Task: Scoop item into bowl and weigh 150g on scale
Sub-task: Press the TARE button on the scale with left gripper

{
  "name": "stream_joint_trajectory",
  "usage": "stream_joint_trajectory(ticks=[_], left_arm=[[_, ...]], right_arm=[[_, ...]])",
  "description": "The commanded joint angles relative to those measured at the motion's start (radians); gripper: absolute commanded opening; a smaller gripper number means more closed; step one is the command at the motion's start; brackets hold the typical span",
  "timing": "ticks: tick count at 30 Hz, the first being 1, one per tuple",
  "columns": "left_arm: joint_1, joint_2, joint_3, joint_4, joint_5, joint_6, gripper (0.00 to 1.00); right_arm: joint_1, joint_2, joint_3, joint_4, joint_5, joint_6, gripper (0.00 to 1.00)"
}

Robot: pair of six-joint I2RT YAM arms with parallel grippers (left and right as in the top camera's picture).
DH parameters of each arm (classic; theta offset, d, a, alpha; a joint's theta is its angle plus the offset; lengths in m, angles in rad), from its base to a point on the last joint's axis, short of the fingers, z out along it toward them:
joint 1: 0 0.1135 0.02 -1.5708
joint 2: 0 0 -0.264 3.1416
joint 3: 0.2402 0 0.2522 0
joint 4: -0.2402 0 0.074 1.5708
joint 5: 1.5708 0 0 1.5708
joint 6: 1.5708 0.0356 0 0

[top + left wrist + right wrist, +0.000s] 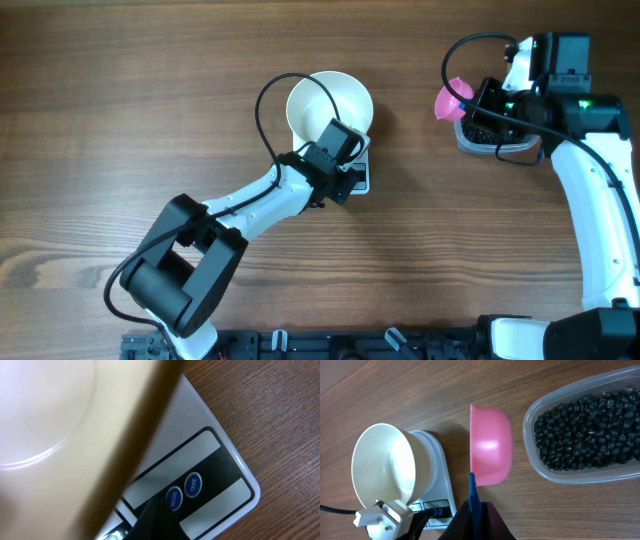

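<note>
The white bowl point(330, 103) point(382, 462) stands empty on the white scale point(357, 180) point(442, 472). My left gripper point(343, 178) point(152, 515) is shut with nothing in it. Its dark tip rests on the scale's front panel, right by the blue MODE button point(173, 498) and next to the TARE button point(193, 484). My right gripper point(487, 100) point(476, 507) is shut on the blue handle point(474, 491) of an empty pink scoop point(452, 100) point(492, 447), held on its side between scale and tub. The item, small black beans point(590, 427), fills a clear plastic tub point(490, 140) point(560, 476).
The bowl's rim point(145, 445) fills the left of the left wrist view and hides part of the scale. A black cable point(262, 110) loops over the bowl's left side. Bare wooden tabletop point(120, 120) lies around everything.
</note>
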State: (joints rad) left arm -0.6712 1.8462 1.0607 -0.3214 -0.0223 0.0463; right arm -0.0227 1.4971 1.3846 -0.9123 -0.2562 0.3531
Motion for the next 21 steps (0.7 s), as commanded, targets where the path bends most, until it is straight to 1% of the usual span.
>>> stream_joint_trajectory(ticks=[1, 21], left_arm=[[0.002, 0.039, -0.014, -0.029, -0.025, -0.029, 0.04], [0.002, 0.068, -0.013, -0.038, -0.039, -0.033, 0.04]], right_arm=[[0.002, -0.011, 0.016, 0.002, 0.018, -0.012, 0.04], [0.002, -0.011, 0.016, 0.000, 0.018, -0.013, 0.04]])
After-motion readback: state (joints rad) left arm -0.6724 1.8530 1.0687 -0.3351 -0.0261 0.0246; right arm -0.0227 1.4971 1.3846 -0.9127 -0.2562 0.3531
